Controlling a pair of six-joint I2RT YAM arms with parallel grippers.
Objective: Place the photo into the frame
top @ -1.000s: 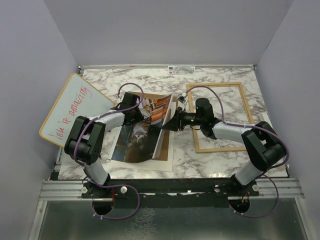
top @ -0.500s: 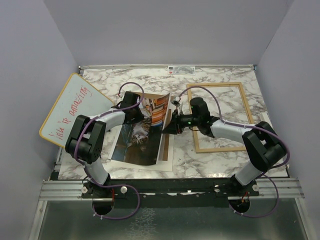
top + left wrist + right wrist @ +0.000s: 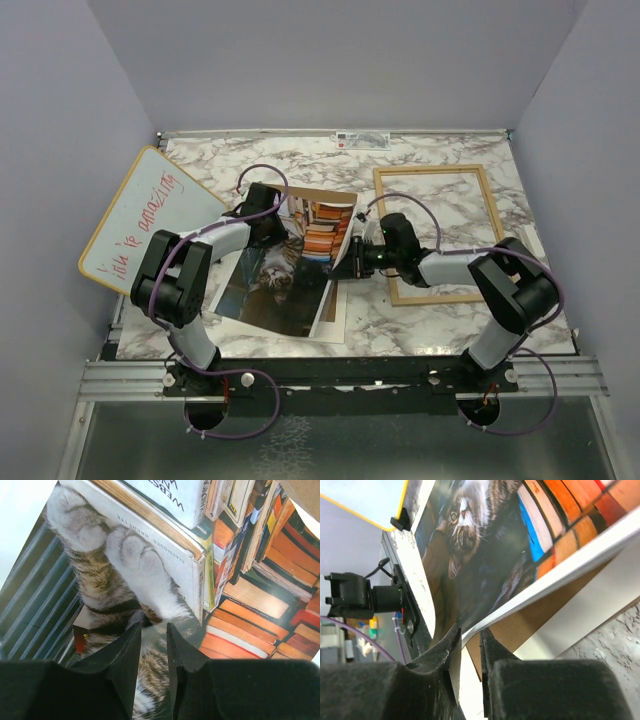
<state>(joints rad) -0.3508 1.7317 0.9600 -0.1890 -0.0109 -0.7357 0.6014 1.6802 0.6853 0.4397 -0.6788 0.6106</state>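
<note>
While the frame (image 3: 432, 170) lies unfilled at the right of the bench (image 3: 400, 320), the overhead view places the photo (image 3: 285, 275) left of it. The right hand (image 3: 352, 255) is at the photo's raised right edge and the left hand (image 3: 268, 215) over its upper middle.

Left wrist view: fingers narrowly parted over the print; grip unconfirmed.

Right wrist view: fingers pinched on the white border, above a brown backing board (image 3: 520, 630).

Step in hand: pickup. Next, the print needs carrying rightward and squaring to the frame.
</note>
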